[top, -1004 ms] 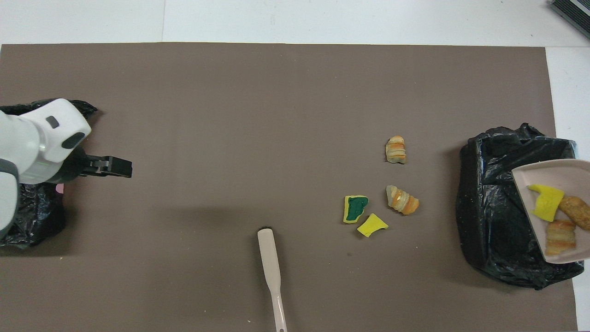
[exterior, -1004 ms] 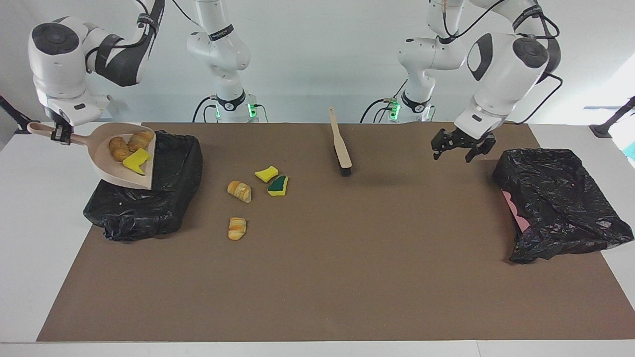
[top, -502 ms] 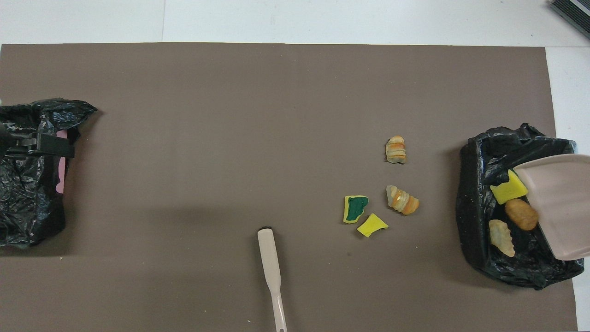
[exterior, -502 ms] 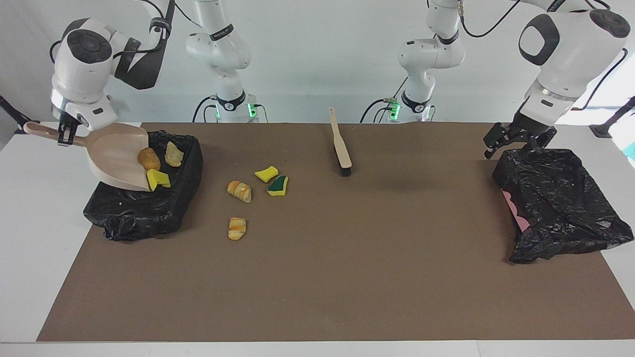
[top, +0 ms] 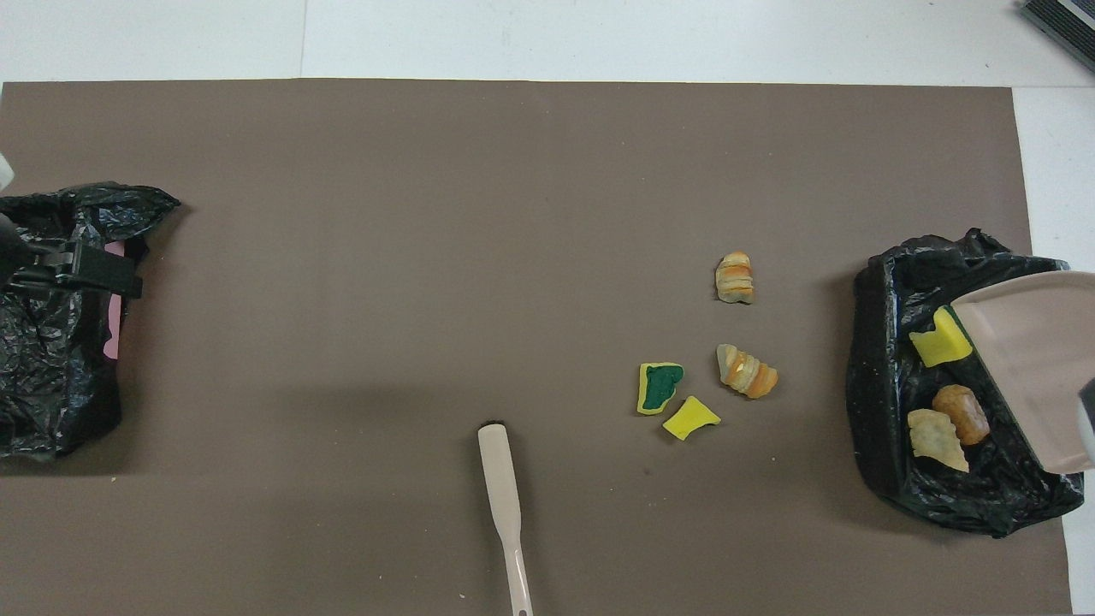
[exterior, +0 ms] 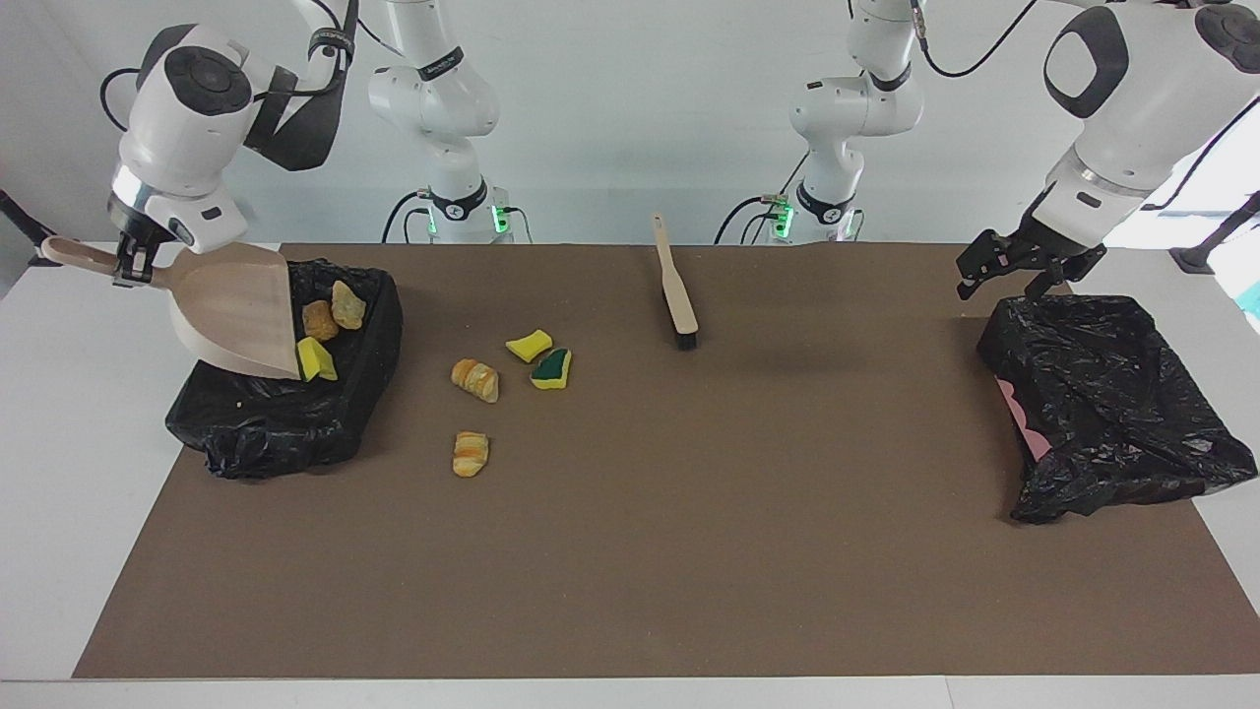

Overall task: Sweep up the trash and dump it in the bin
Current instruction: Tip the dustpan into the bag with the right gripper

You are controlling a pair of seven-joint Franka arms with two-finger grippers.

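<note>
My right gripper (exterior: 129, 264) is shut on the handle of the beige dustpan (exterior: 236, 315), which tilts steeply with its lip in the black-lined bin (exterior: 285, 414). A yellow sponge piece (top: 939, 338) and two bread chunks (top: 962, 413) (top: 937, 429) lie in the bin (top: 881, 411). On the brown mat beside the bin lie more trash: a yellow sponge (exterior: 529, 345), a green-faced sponge (exterior: 551, 367) and two croissant chunks (exterior: 475, 380) (exterior: 471, 453). My left gripper (exterior: 1014, 271) hangs open over the edge of the other black bag (exterior: 1102, 404).
A beige brush (exterior: 676, 290) lies on the mat near the robots, bristles pointing away from them. The second black bag (top: 51, 368), with a pink patch showing, sits at the left arm's end of the table.
The dustpan tipped steeper and its sponge and two bread chunks slid into the bin. My left gripper swung from over the mat to over the other bag's edge.
</note>
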